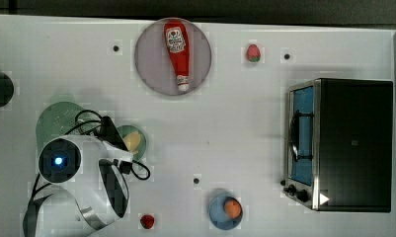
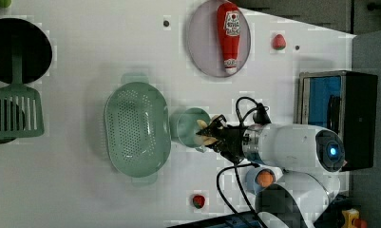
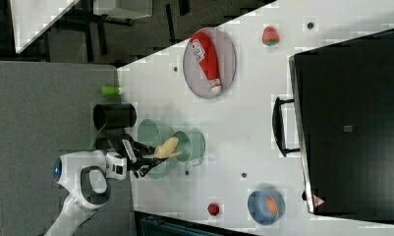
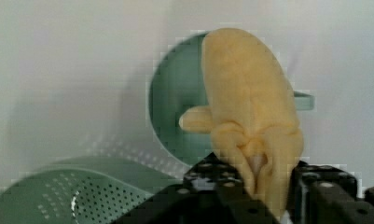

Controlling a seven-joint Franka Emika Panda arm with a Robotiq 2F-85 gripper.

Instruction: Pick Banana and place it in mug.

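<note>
Over the mug [image 2: 188, 126], the claw [image 2: 212, 135] pinches the banana [image 2: 206, 137] by 1 end between its 2 black fingers [image 4: 224, 184], and the pale-yellow fruit reaches out across the mug's open mouth. Seen from the wrist camera, the banana [image 4: 250, 112] hangs in front of the mug [image 4: 175, 107], whose small handle nub sticks out past the fruit. From the right view, the banana [image 3: 166, 147] lies tilted across the mug's [image 3: 184, 145] near rim, with the claw [image 3: 146, 160] just behind it. From the top view, the banana [image 1: 132, 141] shows inside the mug's [image 1: 136, 140] round outline, partly under the arm. Whether the banana touches the mug's rim or floor, I cannot tell. Just beside the mug, on the left view's left, sits the pale-green strainer [image 2: 137, 133], almost touching the mug. Farther from the mug, toward the top view's top, a ketchup bottle [image 1: 178, 53] lies on a round grey plate [image 1: 148, 69], and a strawberry [image 1: 253, 53] lies on the white table [image 1: 235, 123] beyond that. Well apart from the mug, toward the top view's right, stands a toaster oven [image 1: 341, 144]. Near the top view's bottom edge, a blue bowl [image 1: 216, 215] holds an orange ball [image 1: 232, 208], and a small red fruit [image 1: 147, 221] lies between that bowl and the arm.
</note>
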